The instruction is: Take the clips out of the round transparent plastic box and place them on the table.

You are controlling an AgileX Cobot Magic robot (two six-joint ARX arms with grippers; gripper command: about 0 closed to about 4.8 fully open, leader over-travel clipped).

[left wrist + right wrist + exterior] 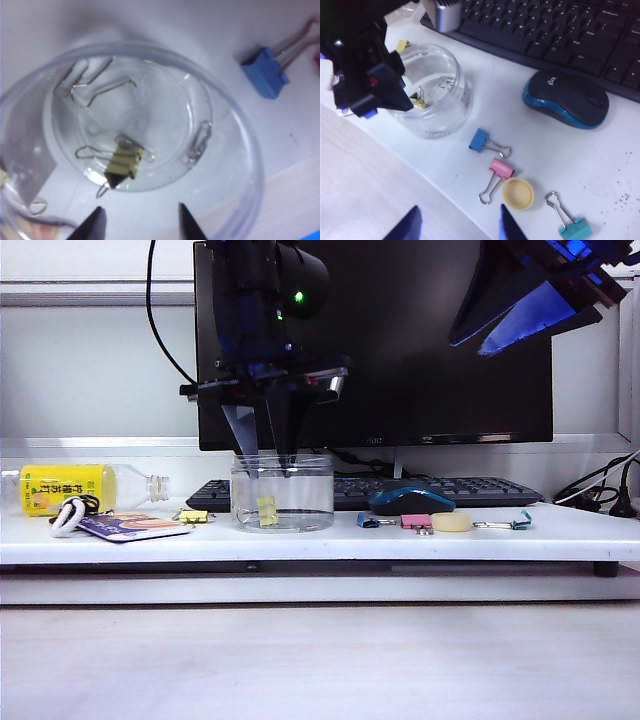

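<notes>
One round transparent plastic box (282, 493) is seen standing upright on the table (300, 540), in front of the keyboard (470, 490) and left of the mouse (566, 98); its clear wall is squat and wide, with no lid on it. Inside it, one pale-yellow clip (123, 164) with silver wire handles is seen lying on the clear floor in the left wrist view, along with loose wire paper clips (199, 144); a second yellow clip (193, 515) is seen on the table just left of the box. Three coloured clips are counted beside the box: one blue clip (480, 140), one pink clip (501, 168) and one teal clip (575, 229), with one round cream cap (518, 193) between the pink and teal ones. The word "logi" can be read on the mouse; a yellow-labelled bottle (70, 487) lies on its side at the far left, its writing too small to be read. The left gripper (137, 222) is lowered into the mouth of the box, its jaws spread apart and pinching nothing. The right gripper (457, 225) is held high above the table's front edge, near the coloured clips, jaws spread wide and empty.
</notes>
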